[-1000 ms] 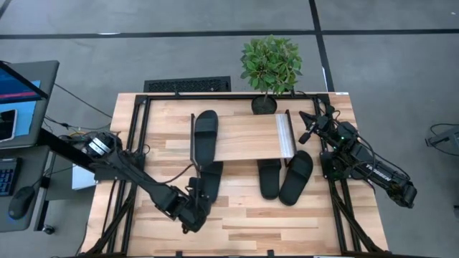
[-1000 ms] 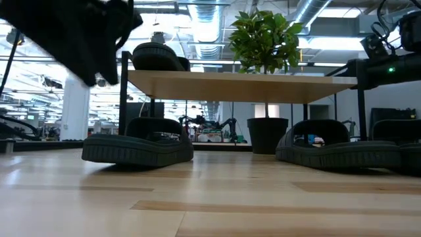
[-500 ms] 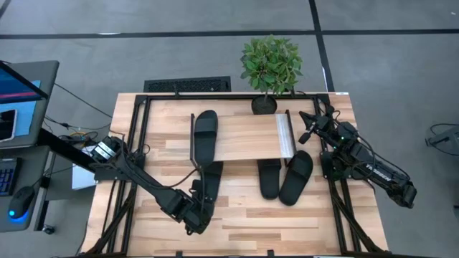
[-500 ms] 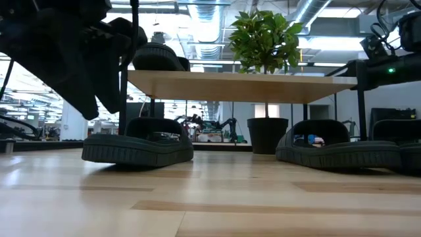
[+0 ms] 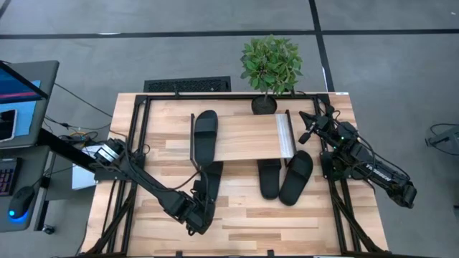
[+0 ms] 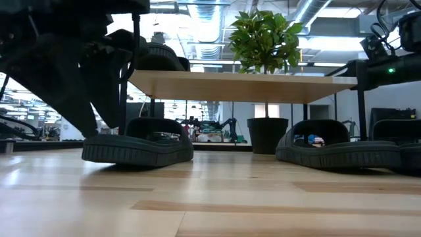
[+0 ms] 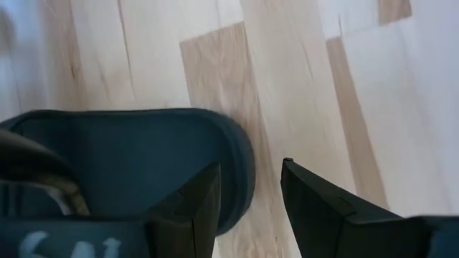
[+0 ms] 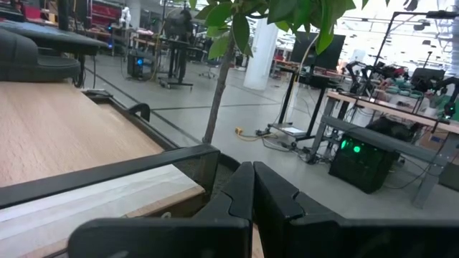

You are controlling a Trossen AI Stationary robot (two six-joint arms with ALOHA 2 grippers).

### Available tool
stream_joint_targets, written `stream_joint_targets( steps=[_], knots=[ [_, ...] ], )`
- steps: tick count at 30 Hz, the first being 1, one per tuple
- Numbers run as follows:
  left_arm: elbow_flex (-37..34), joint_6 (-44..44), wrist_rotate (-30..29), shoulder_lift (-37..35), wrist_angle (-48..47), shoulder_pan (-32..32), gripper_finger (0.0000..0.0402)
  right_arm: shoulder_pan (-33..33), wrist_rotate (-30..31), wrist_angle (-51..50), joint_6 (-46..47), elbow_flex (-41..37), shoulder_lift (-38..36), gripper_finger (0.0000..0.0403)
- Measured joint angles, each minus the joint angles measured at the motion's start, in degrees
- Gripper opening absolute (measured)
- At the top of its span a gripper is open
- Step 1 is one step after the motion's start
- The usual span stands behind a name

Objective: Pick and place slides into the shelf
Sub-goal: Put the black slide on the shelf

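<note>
at the table's left front, the left gripper [image 5: 201, 218] hangs with fingers apart over the heel of a slide [image 5: 209, 185] lying half under the shelf [image 5: 247, 137]; another slide [image 5: 205, 135] lies on the shelf, two slides [image 5: 285, 176] further right, and the right gripper [image 5: 308, 122] is closed, empty.

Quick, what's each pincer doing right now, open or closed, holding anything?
Left pincer: open, empty, at the end of a slide on the table.
Right pincer: closed, empty, by the shelf.

Robotics lab: workbenches [image 8: 373, 107], exposed ducts [image 6: 210, 26]
</note>
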Motion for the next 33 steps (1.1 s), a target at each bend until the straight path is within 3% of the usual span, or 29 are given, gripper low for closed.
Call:
stream_joint_targets(
  steps=[22, 33],
  knots=[
    [0.0, 0.6, 1.8, 0.1, 0.2, 1.7, 0.0137, 0.0, 0.0, 0.0, 0.0, 0.0, 0.0, 0.0],
    [0.0, 1.0, 4.6, 3.6, 2.9, 2.4, 0.0137, 0.0, -0.1, 0.2, 0.0, 0.0, 0.0, 0.0]
  ],
)
